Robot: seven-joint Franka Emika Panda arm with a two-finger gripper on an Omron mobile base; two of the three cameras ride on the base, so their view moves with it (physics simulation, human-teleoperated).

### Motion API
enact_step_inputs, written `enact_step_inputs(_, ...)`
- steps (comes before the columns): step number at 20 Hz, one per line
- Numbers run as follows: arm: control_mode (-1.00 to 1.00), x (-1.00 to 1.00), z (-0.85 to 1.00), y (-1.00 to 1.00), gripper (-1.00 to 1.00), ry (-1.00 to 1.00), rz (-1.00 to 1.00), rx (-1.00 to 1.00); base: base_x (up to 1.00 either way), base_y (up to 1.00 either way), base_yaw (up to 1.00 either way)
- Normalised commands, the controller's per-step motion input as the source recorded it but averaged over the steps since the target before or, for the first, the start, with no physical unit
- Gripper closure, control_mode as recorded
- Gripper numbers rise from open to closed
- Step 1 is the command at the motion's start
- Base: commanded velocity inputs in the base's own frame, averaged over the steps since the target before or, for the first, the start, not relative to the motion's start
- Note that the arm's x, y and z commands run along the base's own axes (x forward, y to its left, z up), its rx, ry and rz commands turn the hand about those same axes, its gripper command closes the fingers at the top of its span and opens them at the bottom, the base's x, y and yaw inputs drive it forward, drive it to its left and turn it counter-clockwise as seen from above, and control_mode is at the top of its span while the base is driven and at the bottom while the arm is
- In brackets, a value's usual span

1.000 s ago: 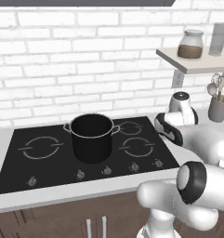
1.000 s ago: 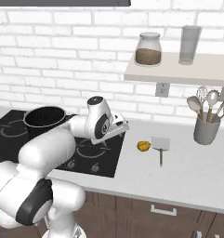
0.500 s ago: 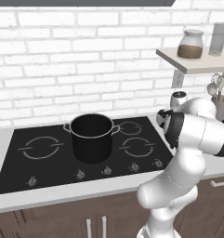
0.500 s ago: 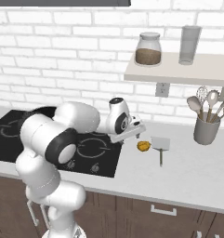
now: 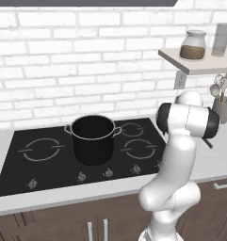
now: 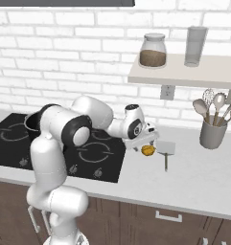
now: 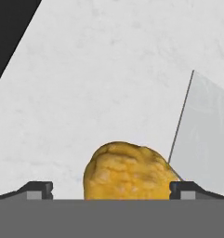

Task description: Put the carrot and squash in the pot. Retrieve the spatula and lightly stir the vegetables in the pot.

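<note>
Squash (image 7: 129,171), a lumpy yellow-orange knob with a rough, pitted skin, sits on the tabletop (image 6: 193,177) right under our tool (image 6: 146,143), between the two dark fingertips (image 7: 38,189), which stand spread wide and pinch nothing. We judge the task partly done: the carrot is most likely in the pot (image 5: 93,138) already, though the pot looks empty as far as we can see into it. It is round, deep and matt black with a silvery rim and small side handles, and stands well away to the left of the tool on the glossy black cooktop (image 5: 20,164). The spatula (image 6: 166,149), a flat pale-grey blade on a thin handle, lies just beyond the squash, untouched. We cannot make out the carrot. Loading the squash and stirring are still left.
</note>
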Motion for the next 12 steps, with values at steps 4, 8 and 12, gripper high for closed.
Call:
enact_step_inputs(4, -1.00, 0.02, -0.27, -0.06, -1.00, 0.00, 0.00, -0.05, 0.00, 0.00, 0.00)
enact_step_inputs(8, -1.00, 0.00, -0.34, 0.00, -1.00, 0.00, 0.01, -0.05, 0.00, 0.00, 0.00)
enact_step_inputs(12, -1.00, 0.00, -0.21, 0.00, -1.00, 0.00, 0.01, -0.04, 0.00, 0.00, 0.00)
